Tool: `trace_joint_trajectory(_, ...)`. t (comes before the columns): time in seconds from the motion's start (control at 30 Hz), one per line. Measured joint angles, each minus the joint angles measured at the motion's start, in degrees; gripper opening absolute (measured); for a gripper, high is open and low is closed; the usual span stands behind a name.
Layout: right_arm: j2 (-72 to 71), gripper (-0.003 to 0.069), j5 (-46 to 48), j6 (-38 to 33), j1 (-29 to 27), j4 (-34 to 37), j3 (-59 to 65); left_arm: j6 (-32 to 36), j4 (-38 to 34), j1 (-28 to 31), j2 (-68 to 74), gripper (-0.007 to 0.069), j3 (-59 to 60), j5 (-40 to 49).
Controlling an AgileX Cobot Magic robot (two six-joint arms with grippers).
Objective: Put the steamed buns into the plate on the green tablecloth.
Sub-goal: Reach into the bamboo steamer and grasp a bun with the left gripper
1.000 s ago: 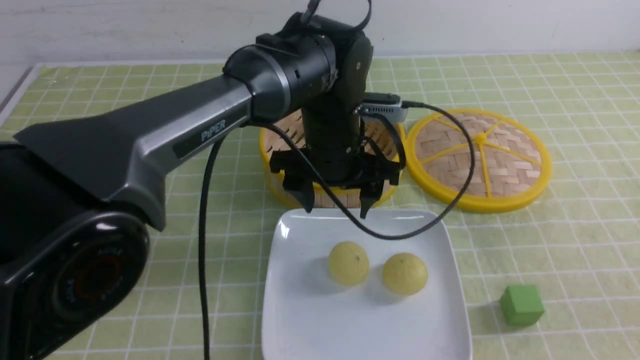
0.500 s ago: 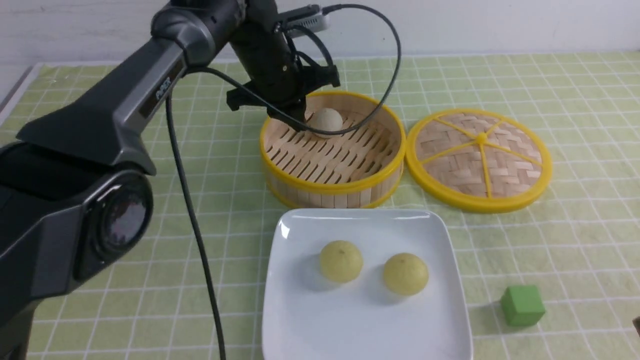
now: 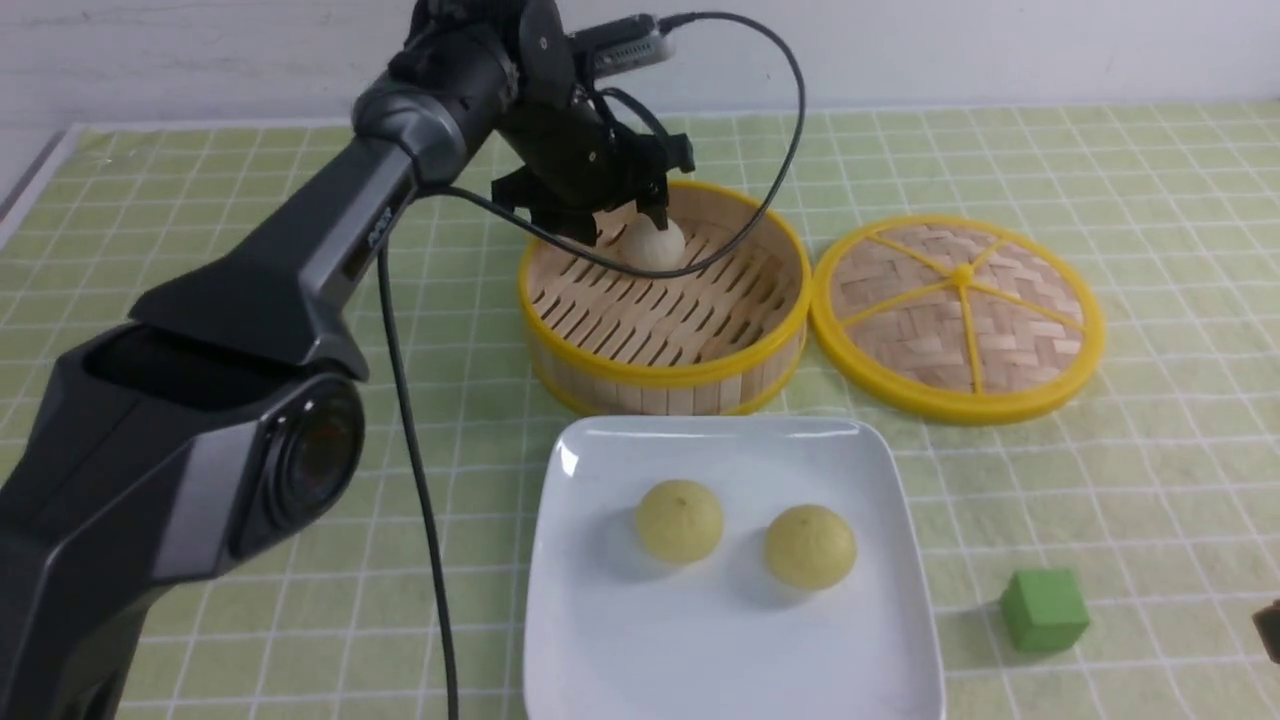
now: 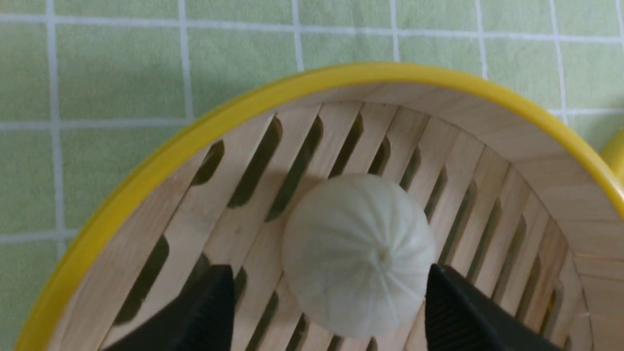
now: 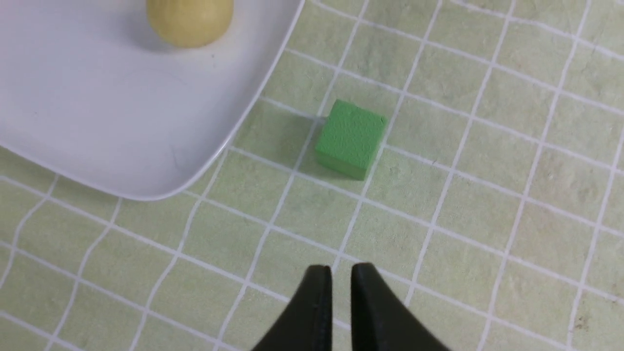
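Two pale yellow steamed buns (image 3: 679, 521) (image 3: 810, 546) lie on the white square plate (image 3: 720, 650) on the green tablecloth (image 3: 1100, 480). The greyish-white bun (image 3: 652, 244) sits at the back of the bamboo steamer (image 3: 665, 375). My left gripper (image 3: 618, 225) is open, just above this bun. In the left wrist view the bun (image 4: 358, 253) shows between the open fingers of the left gripper (image 4: 326, 273). My right gripper (image 5: 341, 269) is slightly open and empty, over the cloth near the plate's corner (image 5: 97, 97).
The steamer's flat woven lid (image 3: 960, 315) lies right of the steamer. A green cube (image 3: 1044, 610) sits on the cloth right of the plate, and it shows ahead of my right gripper in the right wrist view (image 5: 351, 139).
My left arm has moved from above the plate's far edge back to the steamer and is now just above the greyish-white bun. The left yellow bun has shifted slightly left.
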Motion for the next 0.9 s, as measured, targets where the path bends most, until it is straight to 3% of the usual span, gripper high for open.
trace_joint_trajectory(0.17, 0.00, 0.0092, -0.23, 0.00, 0.00, 0.00, 0.00, 0.51, 0.24, 0.00, 1.70, 0.0528, 0.00, -0.05)
trace_joint_trajectory(0.4, 0.00, 0.0099, -0.55, 0.00, 0.00, 0.00, 0.00, 4.93, 0.40, 0.00, 2.24, 0.0439, 0.00, -0.05)
trace_joint_trajectory(0.67, 0.00, 0.0102, -0.62, 0.00, 0.00, 0.00, 0.00, 7.37, -0.11, -0.05, 3.80, 0.0216, -0.82, 0.50)
trace_joint_trajectory(0.73, 0.00, 0.0103, -0.69, 0.00, 0.00, 0.00, 0.00, 7.39, -0.04, -0.05, 3.80, 0.0115, -1.00, 1.25)
trace_joint_trajectory(0.77, 0.00, 0.0103, -0.69, 0.00, 0.00, 0.00, 0.00, 7.39, -0.04, -0.05, 3.80, 0.0115, -1.06, 1.35)
trace_joint_trajectory(0.83, 0.00, 0.0104, -0.69, 0.00, 0.00, 0.00, 0.00, 7.39, 0.35, -0.05, 3.39, 0.0040, -1.99, 2.97)
trace_joint_trajectory(0.9, 0.00, 0.0104, -0.69, 0.00, 0.00, 0.00, 0.00, 7.34, 0.48, -0.05, 2.35, 0.0028, -3.21, 5.67)
